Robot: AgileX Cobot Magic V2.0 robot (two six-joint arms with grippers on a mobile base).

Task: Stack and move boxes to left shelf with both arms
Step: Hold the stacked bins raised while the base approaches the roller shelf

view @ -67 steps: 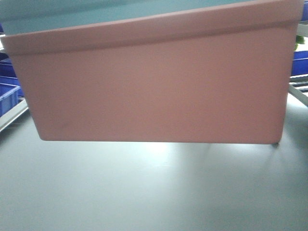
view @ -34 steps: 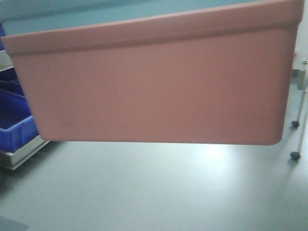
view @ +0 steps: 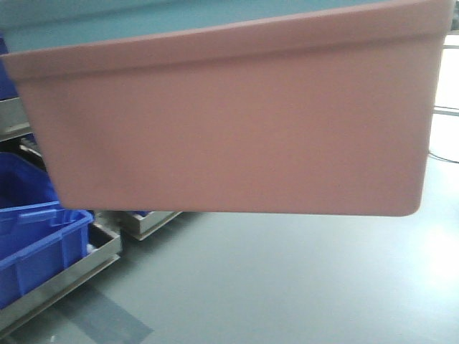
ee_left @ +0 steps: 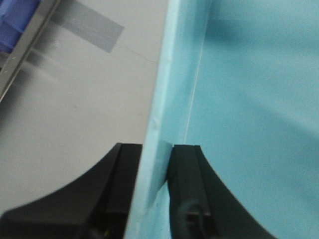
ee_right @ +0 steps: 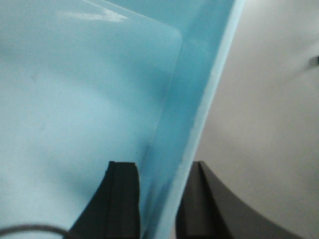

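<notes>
Left of the held boxes [view: 229, 129] lies the shelf [view: 72, 281]; left gripper [ee_left: 155, 149] and right gripper [ee_right: 159, 167] clench the turquoise box [ee_left: 239, 99]

Turquoise tub [view: 143, 18] nested in tilted salmon-pink tub [view: 229, 129], aloft

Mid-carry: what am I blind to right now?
Front view: the pink tub hides both arms and most of the way ahead; a blue crate shows lower left.
Front view: the turquoise tub is cut by the top edge; its seating is unclear.
Wrist views: the left gripper and right gripper clamp that tub's wall; the pink tub is out of frame.
</notes>
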